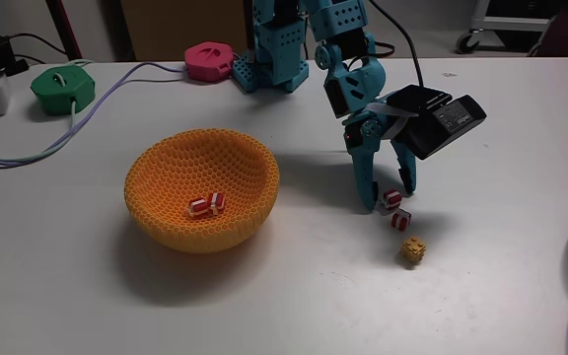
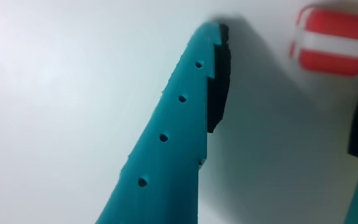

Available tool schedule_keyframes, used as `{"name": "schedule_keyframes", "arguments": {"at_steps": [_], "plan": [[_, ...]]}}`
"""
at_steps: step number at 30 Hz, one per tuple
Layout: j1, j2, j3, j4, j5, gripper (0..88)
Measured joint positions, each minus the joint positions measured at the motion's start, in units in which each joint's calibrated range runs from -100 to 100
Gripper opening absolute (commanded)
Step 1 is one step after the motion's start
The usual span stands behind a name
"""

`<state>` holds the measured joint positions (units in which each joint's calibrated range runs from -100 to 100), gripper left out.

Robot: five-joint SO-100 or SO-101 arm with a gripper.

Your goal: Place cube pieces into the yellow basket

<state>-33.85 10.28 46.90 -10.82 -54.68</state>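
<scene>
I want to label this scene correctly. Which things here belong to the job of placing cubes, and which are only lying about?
Belong to the job:
- yellow basket, with two striped cubes inside
- striped cube between the open fingers of the gripper
- second striped cube on the table
- yellow-orange cube

Lying about:
- green device
- pink device
- cables

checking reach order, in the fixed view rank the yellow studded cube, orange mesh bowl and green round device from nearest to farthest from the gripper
1. Yellow studded cube: on the table, lower right of the gripper.
2. Orange mesh bowl: to the gripper's left, holding two striped cubes.
3. Green round device: far left, near the back edge.
</scene>
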Motion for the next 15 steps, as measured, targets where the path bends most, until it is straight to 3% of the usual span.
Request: {"name": "schedule_keyframes", "arguments": {"at_steps": [2, 4, 5, 10, 15], "plan": [[0.39, 1.97, -1.97, 0.0, 0.78, 21.8], [0.97, 3.84, -3.94, 0.0, 1.51, 2.0], [1.55, 4.53, -4.63, 0.0, 1.42, 0.0], [3.58, 4.03, -6.01, 4.44, 3.17, 0.0], [9.19, -5.12, -8.77, 22.52, 12.5, 0.0]]}}
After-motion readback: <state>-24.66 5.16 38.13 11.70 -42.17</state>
